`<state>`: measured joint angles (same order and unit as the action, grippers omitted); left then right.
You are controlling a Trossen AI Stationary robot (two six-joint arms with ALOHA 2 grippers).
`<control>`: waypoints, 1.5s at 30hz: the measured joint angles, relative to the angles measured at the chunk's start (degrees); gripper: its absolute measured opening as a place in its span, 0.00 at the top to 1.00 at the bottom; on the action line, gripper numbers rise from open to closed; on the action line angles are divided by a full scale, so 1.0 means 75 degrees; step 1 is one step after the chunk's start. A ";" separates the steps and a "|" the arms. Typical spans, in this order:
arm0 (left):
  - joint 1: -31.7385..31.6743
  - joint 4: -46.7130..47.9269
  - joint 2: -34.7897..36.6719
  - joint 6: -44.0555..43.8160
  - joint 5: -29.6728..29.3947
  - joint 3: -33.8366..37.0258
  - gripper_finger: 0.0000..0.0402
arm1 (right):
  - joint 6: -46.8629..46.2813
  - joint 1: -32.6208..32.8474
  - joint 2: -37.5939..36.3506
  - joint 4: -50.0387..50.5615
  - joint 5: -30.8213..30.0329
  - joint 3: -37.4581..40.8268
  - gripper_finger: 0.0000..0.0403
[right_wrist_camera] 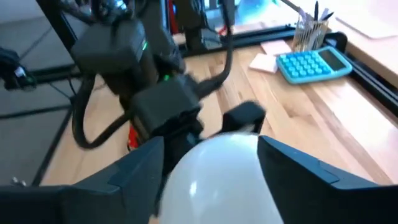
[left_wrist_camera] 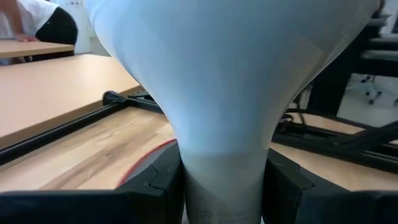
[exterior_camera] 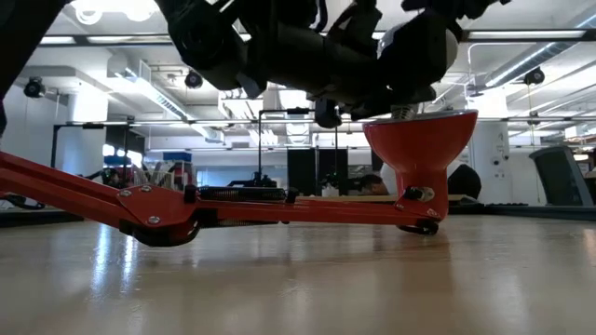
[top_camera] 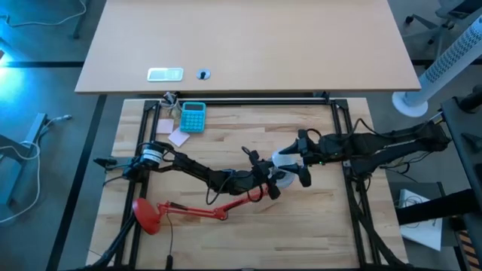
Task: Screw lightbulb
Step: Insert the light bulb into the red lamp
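We've got the left pincer (left_wrist_camera: 224, 186) pinching the bulb (left_wrist_camera: 230, 81) by its neck, the right pincer (right_wrist_camera: 214, 168) clamping the dome, steadying it over the lamp's shade (exterior_camera: 421, 149).

High cam straight down, low cam table-level, wrist cams close on lightbulb (left_wrist_camera: 224, 93).

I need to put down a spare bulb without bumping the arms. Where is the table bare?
Bare wood lies right of the blue calculator, up to the far rail, and along the near edge right of the red lamp. The middle is crowded: the left gripper and right gripper meet around the lightbulb.
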<state>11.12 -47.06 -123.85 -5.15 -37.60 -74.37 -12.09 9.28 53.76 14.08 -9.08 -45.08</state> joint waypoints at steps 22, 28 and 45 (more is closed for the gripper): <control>-0.0012 0.0314 -0.0004 0.0036 0.0607 -0.0105 0.64 | 0.0021 0.0100 0.0198 -0.0676 0.0616 0.0537 0.79; -0.0136 0.1136 -0.0009 0.0052 0.0611 -0.0453 0.59 | 0.0144 0.0131 0.0335 -0.0594 0.0658 0.0537 0.80; -0.0324 0.3660 0.0014 0.0199 0.0927 -0.1588 0.47 | 0.0749 0.0254 0.0411 -0.0323 0.0935 0.0588 0.70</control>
<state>8.69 -19.60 -123.75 -3.66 -30.65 -86.28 -6.48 11.18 56.84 11.66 -2.07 -40.68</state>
